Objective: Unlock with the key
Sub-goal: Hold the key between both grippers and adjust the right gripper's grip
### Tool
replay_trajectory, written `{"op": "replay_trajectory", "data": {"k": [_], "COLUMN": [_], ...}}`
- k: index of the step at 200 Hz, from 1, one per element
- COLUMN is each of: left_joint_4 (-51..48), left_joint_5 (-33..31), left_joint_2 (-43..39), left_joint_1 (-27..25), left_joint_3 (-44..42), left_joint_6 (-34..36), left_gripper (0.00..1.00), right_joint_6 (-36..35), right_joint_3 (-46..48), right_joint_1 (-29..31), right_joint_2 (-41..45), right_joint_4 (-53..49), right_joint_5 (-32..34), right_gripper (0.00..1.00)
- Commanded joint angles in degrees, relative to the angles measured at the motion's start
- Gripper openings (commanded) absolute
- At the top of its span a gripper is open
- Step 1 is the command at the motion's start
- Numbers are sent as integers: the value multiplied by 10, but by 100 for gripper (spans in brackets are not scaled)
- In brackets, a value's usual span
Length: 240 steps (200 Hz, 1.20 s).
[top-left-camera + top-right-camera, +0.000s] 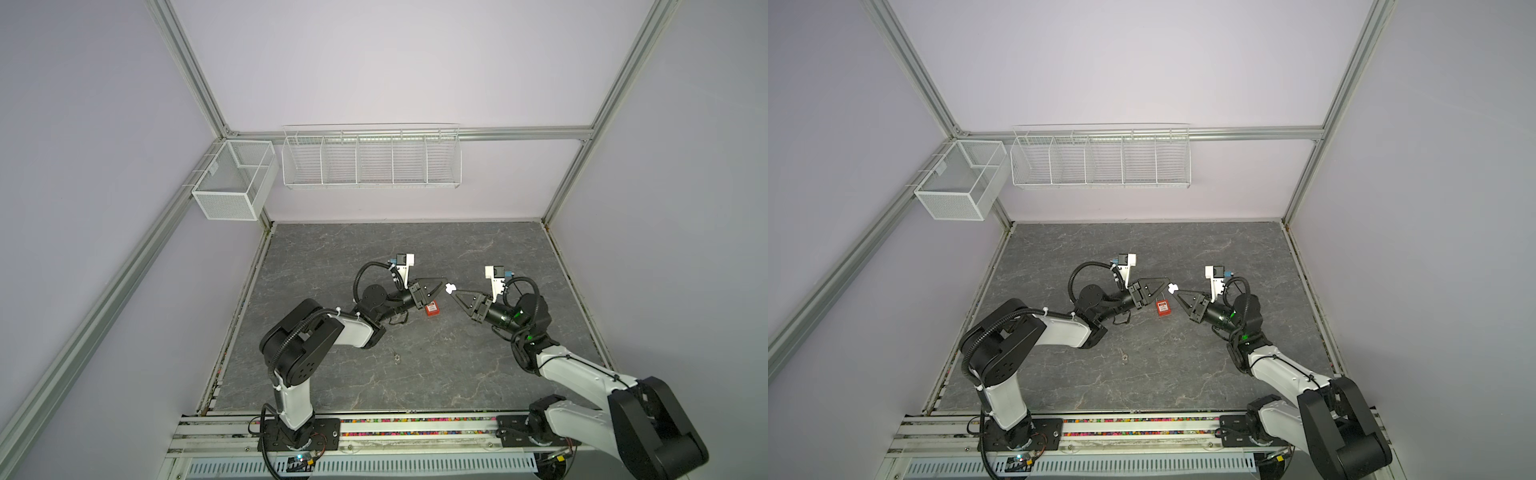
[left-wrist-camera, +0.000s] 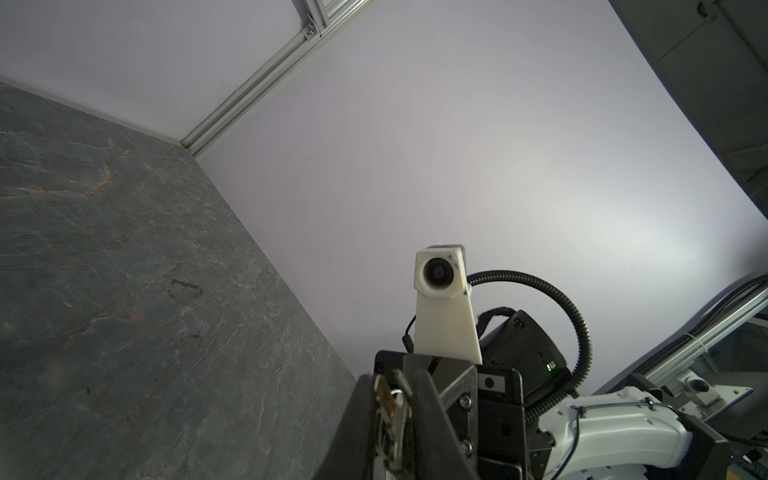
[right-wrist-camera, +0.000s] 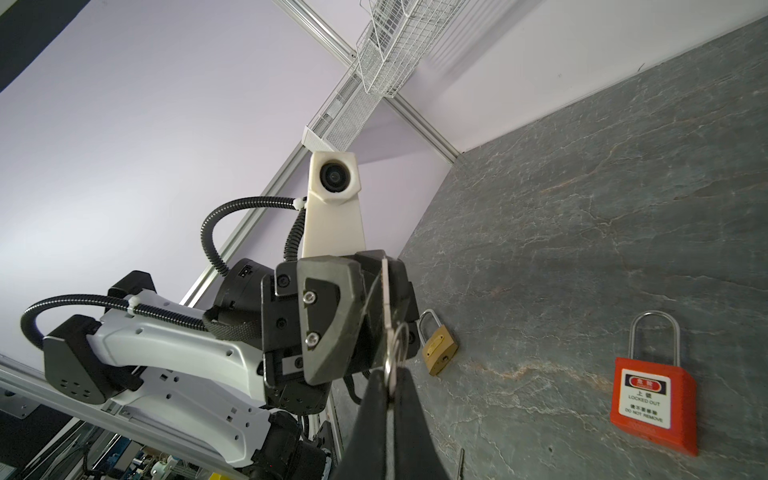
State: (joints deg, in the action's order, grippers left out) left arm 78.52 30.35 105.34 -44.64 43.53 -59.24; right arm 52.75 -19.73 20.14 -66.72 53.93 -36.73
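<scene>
Your two grippers meet tip to tip over the middle of the slate table [image 1: 490, 374]. Bare slate runs from there to the far wall, and also to the framed edges on the left and right. The wire rack [image 1: 371, 160] and the mesh basket [image 1: 232, 183] hang on the walls, well apart from the arms.

Your red padlock [image 3: 652, 390] lies flat on the slate, just near of the left gripper [image 1: 441, 282] in both top views. Its white label reads "LOCKED OUT" and "DO NOT REMOVE", with lines of Chinese characters between them. The brass padlock [image 3: 438, 347] also lies flat, well apart from the red one, and no writing on it is legible.

Both arms rise from the rail at the near edge and bend at the elbow, with the forearms low and turned inward. The grippers are roughly level and face each other, each with its wrist camera on its far side.

The key bunch [image 3: 385, 299] hangs above the table between them. Your left fingers are closing around the bunch, and the right gripper [image 1: 454, 295] pinches a key. A white piece [image 1: 450, 287] sits between the tips, but it's too small in the top views to tell whether it belongs to the bunch.
</scene>
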Motion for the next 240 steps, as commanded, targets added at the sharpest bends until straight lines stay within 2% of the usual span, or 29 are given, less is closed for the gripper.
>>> {"op": "replay_trajectory", "data": {"k": [1,71,97,124,142,160,170,177,185,206,240], "left_joint_4": [26,26,26,26,26,26,26,26,26,26,26], "left_joint_5": [23,54,55,60,61,60,57,55,52,35,31], "left_joint_2": [-3,-4,-6,-5,-6,-8,-10,-11,-12,-17,-21], "left_joint_1": [-4,-4,-4,-4,-4,-4,-4,-4,-3,1,10], "left_joint_3": [17,27,27,30,29,28,27,27,26,18,20], "left_joint_6": [-1,-7,-11,-15,-16,-15,-13,-13,-11,-1,-7], "left_gripper": [0,0,0,0,0,0,0,0,0,0,0], "right_joint_6": [13,12,9,9,10,9,10,10,10,12,-1], "right_joint_3": [-13,-14,-17,-24,-28,-29,-30,-30,-30,-27,-23], "right_joint_1": [4,4,2,2,2,2,2,2,2,2,2], "right_joint_2": [-5,-7,-7,-9,-7,-7,-7,-7,-7,-1,21], "right_joint_4": [20,11,1,1,0,-1,-2,-3,-5,-9,-39], "right_joint_5": [-3,-3,-3,-4,-4,-4,-5,-6,-9,-16,-13], "right_gripper": [6,6,21,26,22,9,8,11,22,30,31]}}
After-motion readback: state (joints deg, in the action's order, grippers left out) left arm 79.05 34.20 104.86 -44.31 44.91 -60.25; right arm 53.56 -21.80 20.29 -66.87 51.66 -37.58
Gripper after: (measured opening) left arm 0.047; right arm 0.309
